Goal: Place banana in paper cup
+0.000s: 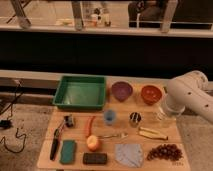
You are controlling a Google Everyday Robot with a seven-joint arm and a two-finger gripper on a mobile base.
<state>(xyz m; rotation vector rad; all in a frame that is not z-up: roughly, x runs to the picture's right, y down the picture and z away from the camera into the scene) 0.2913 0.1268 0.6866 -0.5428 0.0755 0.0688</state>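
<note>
Front edge of table: green sponge, grey cloth, grapes. Behind the grapes, banana lies flat on the table, nothing holding it. Next row: blue cup, metal cup, then paper cup just beyond the banana. Gripper hangs at the paper cup's right side; how wide it stands, cannot tell. Farthest: green tray, purple bowl, orange bowl.
</note>
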